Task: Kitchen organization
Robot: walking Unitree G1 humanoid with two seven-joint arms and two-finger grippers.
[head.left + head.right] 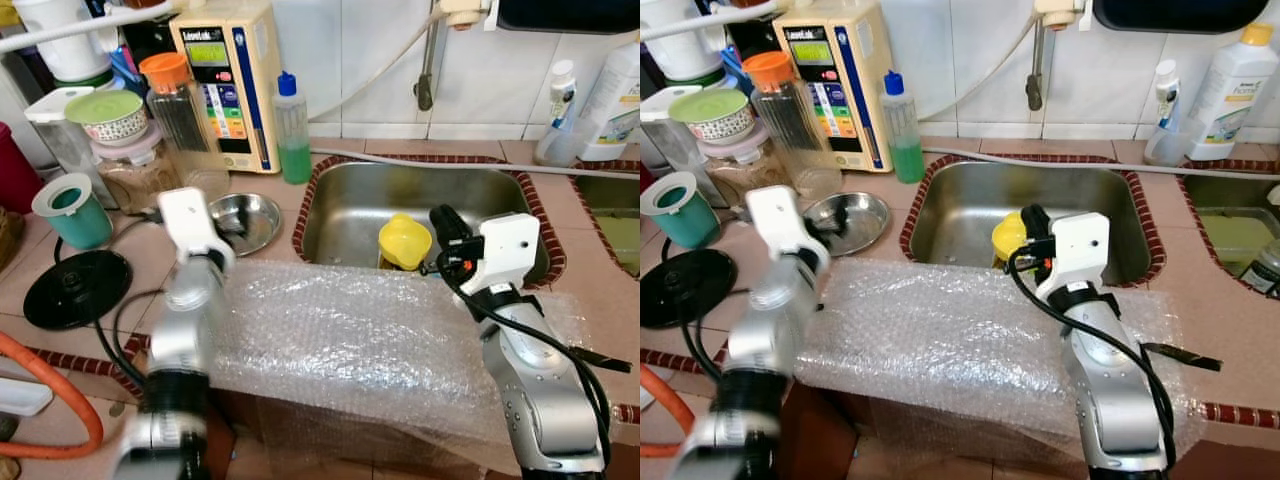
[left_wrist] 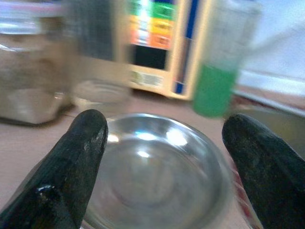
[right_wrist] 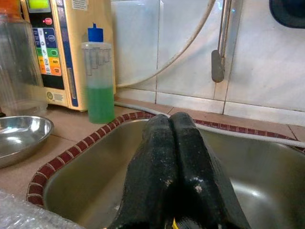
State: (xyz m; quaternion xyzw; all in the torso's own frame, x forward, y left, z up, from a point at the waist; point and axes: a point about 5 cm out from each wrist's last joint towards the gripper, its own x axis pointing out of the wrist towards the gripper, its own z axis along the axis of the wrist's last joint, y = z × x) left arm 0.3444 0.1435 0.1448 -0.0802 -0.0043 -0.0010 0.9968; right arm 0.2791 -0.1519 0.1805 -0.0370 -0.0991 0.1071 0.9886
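Though blurred, left end effector spread around steel bowl; right end effector clenched empty, fingertips in view.

Left arm rising from lower left to centre left, left gripper with fingers spread wide, right arm rising from lower right, right gripper pressed closed, centre frame.

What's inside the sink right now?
A yellow object sits in the steel sink, with the right gripper shut just beside it. The gripper hides part of the object and the basin floor behind it.
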